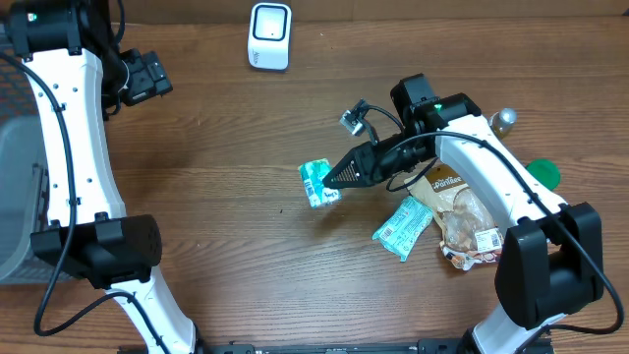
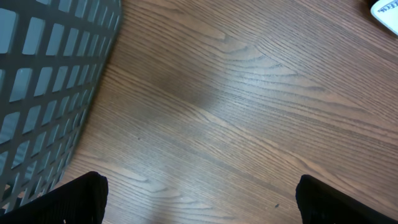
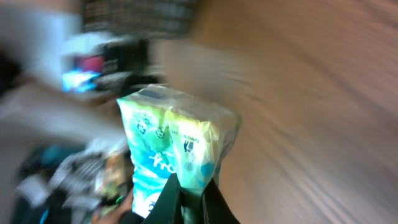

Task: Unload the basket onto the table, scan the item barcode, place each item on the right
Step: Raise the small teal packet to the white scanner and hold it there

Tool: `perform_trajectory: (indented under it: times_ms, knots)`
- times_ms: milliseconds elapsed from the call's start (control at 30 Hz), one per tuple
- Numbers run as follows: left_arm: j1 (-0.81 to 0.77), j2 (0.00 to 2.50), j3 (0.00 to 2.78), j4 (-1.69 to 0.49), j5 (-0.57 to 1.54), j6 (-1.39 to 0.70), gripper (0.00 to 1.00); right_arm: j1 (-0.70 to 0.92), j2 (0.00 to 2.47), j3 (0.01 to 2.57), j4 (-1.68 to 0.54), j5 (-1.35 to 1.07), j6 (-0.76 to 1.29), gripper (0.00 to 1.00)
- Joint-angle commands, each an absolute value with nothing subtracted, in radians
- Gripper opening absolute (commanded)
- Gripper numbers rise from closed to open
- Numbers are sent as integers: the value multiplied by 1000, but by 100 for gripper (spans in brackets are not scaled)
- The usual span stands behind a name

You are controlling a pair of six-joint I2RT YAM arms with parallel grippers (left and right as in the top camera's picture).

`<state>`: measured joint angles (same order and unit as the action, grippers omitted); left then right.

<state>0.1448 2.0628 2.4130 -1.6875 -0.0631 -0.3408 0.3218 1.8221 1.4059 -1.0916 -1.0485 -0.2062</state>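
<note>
— So, from overhead, how much of the scanning is judged done?

— The pick-up is done: the green-and-white packet (image 1: 316,183) is pinched at the tip of the right gripper (image 1: 336,177), mid-table. The scanner (image 1: 269,35) is seen well apart from it, at the far edge, so the carry and the presenting of the barcode are judged to be left. The left gripper (image 1: 147,79) is held spread near the basket (image 1: 15,187); no item is made out in the part of it that is shown.

— And from the left wrist?

— Spread fingertips (image 2: 81,199) are seen over bare wood, with nothing between them. The basket's mesh wall is shown beside them; its inside cannot be judged.

— From the right wrist?

— Much is blurred, yet the jaws are seen pressed together on the packet's lower edge. No barcode can be made out on the face that is shown.
</note>
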Motion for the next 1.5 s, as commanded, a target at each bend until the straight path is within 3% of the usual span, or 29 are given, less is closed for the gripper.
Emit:
perform_trajectory:
  times_ms: [0,200,333,733,1100,1467]
  knots:
    - [144,2040,2409,-1689,-62,-337,100,348,1798,1407,-1069,-607,134,4]
    - [144,2040,2409,-1689,-62,-337,100,415,1798,1409,-1051,-199,259,4]
    - [144,2040,2409,-1689,-62,-337,100,431,1798,1491,-1093,-110,262,3]
    - [144,2040,2409,-1689,-62,-337,100,433,1862,2418,-1510,40,250,3]
    - [144,2040,2409,-1689,-62,-337,100,469,1923,2448,-1192,121,-18,4]
    - [144,2040,2409,-1689,-62,-337,100,516,2191,2448,-952,253,-191,4]
